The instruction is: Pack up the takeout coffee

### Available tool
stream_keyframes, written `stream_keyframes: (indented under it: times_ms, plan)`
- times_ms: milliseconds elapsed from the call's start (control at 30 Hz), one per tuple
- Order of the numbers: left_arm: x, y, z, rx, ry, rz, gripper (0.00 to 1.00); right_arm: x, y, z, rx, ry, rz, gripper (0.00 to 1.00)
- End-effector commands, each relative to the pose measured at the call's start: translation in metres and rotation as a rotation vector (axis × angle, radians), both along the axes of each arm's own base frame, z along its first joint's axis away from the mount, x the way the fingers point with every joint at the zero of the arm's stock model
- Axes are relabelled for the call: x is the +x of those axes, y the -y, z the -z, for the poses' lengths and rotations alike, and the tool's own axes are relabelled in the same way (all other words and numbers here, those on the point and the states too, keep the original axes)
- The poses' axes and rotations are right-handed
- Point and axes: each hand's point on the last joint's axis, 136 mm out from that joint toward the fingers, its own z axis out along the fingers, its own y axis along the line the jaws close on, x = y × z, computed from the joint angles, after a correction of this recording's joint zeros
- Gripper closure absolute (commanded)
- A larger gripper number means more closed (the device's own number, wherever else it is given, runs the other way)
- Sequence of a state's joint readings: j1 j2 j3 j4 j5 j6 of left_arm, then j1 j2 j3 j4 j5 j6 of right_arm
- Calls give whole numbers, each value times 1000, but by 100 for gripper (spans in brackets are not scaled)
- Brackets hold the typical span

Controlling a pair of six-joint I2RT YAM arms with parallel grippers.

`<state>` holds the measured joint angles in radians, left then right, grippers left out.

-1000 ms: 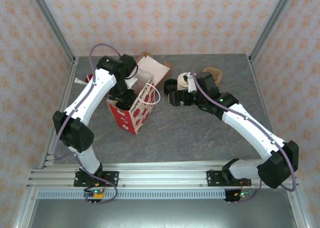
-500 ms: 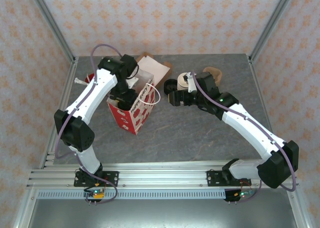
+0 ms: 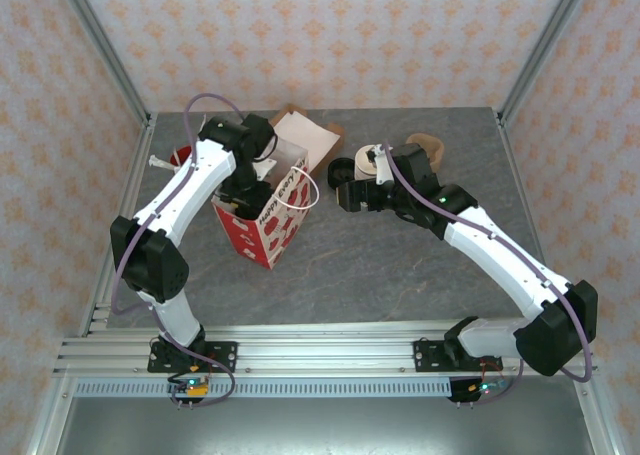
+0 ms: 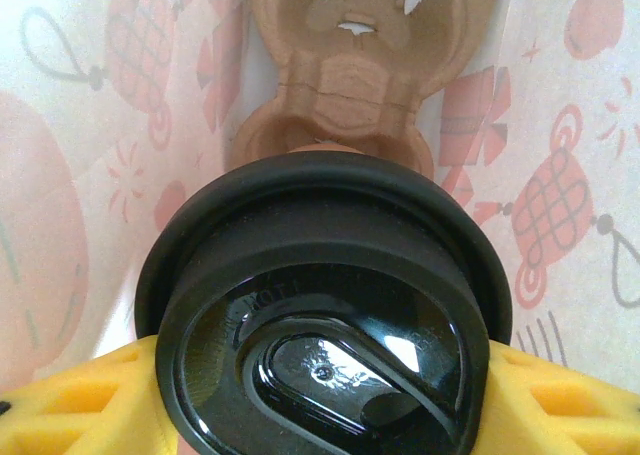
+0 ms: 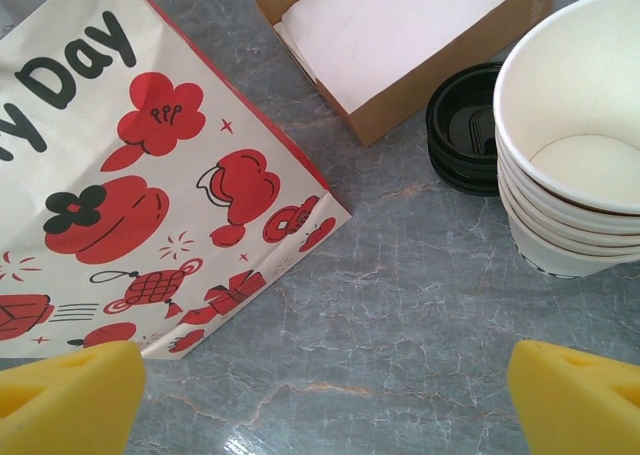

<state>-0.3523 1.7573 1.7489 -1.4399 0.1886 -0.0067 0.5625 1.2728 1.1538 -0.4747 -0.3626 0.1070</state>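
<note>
The takeout coffee [image 4: 325, 305] shows its round black lid from above, gripped at both sides by my left gripper [image 4: 325, 400] with its yellow fingers [image 4: 70, 405]. It hangs inside the red-and-white paper bag [image 3: 265, 230], over a brown cardboard cup carrier [image 4: 350, 75] at the bag's bottom. From above, the left gripper [image 3: 248, 190] reaches down into the bag's open top. My right gripper [image 3: 345, 187] hovers open over bare table to the right of the bag [image 5: 130, 175], its yellow fingertips [image 5: 70, 395] wide apart with nothing between them.
A stack of lidless white cups [image 5: 575, 145] and a stack of black lids [image 5: 462, 135] stand just beyond the right gripper. Behind the bag lies a brown box with white napkins [image 5: 400, 35]. A cardboard carrier [image 3: 428, 147] sits at the back right.
The left arm has shifted slightly, its wrist leaning a little further over the bag. The right arm has not moved.
</note>
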Motion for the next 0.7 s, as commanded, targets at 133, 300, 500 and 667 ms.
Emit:
stream_keyframes:
  times_ms: [133,300,500,667]
  plan:
    - [3,1,8,-12,-10,1,53,3,2,0,-20,7,11,6]
    - [1,0,8,-8,-17,27,53,2,1,1,-22,3,11,6]
    - [0,-3,10,7,-20,49,53,3,1,1,-26,0,8,6]
    - [0,-5,12,16,-16,56,54,3,1,2,-24,-2,7,6]
